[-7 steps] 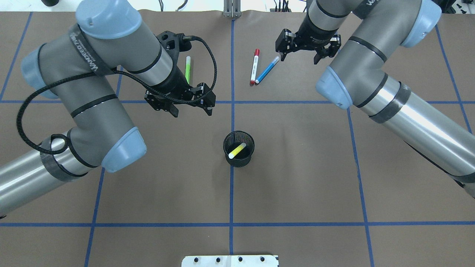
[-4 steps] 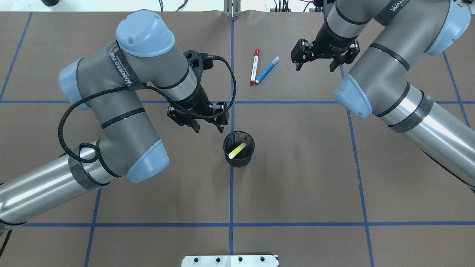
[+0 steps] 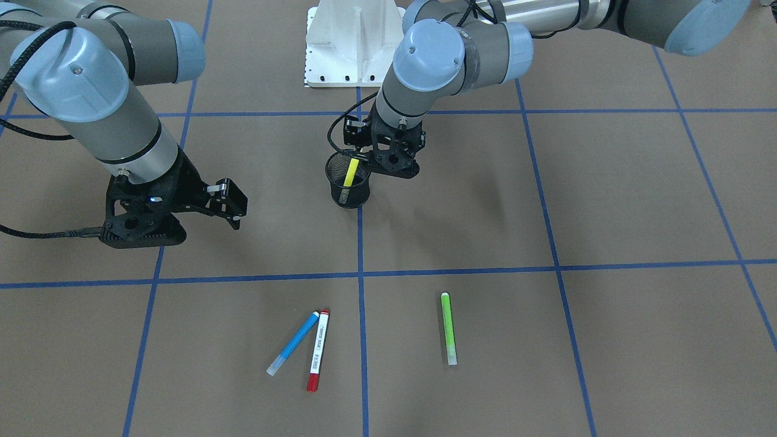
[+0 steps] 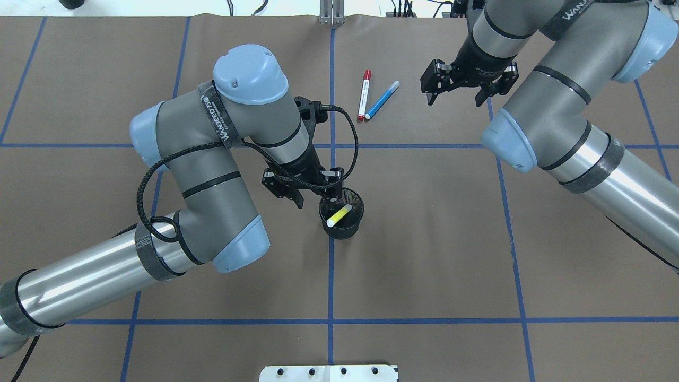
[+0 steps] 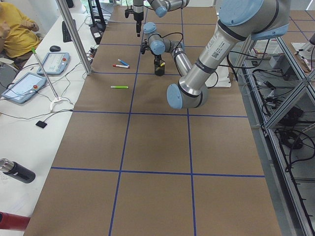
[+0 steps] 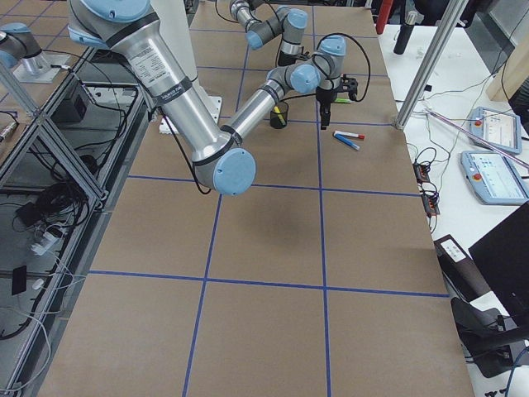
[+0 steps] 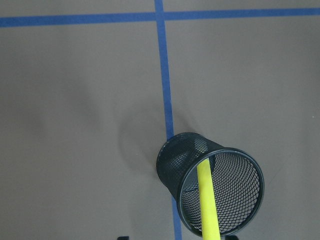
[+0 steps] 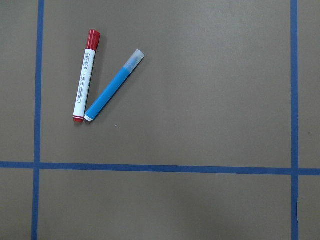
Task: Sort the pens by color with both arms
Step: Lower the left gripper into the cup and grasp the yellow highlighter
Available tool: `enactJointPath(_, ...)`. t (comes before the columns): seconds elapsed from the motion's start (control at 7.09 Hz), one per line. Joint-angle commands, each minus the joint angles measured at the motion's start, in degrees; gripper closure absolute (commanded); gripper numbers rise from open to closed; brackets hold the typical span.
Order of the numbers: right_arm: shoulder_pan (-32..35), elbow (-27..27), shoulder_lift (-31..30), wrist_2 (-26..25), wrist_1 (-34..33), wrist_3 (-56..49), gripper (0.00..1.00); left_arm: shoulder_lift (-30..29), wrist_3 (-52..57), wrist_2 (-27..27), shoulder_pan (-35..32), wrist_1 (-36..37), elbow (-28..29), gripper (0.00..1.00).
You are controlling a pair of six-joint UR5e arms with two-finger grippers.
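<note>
A yellow pen (image 4: 339, 215) leans inside the black mesh cup (image 4: 342, 227) at the table's middle. My left gripper (image 4: 313, 197) hangs open just beside the cup's rim, at its far-left edge, holding nothing; its wrist view looks down on the yellow pen (image 7: 206, 200) in the cup (image 7: 172, 165). The white-barrelled pen with red ends (image 4: 364, 95) and the blue pen (image 4: 382, 100) lie touching at one end, far of centre. My right gripper (image 4: 460, 98) is open, right of the blue pen. The green pen (image 3: 448, 328) lies alone on the mat, hidden under the left arm in the overhead view.
Blue tape lines (image 4: 331, 265) divide the brown mat into squares. The white base pedestal (image 3: 353, 42) stands at the robot's edge. The left arm's black cable (image 4: 154, 175) loops beside its forearm. A person sits at a side desk (image 5: 19, 29) with tablets.
My left arm has swung from beside the green pen over to the cup, its gripper still open. The right gripper has drifted right, away from the blue pen.
</note>
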Motion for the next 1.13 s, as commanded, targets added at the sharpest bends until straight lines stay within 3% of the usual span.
enactJointPath(0.0,0.00,0.02,-0.03,0.00,0.03,-0.01,0.00,-1.15,-1.98,-0.01,1.54,-0.39,1.28,0.49)
enactJointPath(0.99,-0.09,-0.07,-0.03,0.00,0.03,0.07,0.00,-1.78,-1.91,-0.01,2.25,-0.48,3.04,0.52)
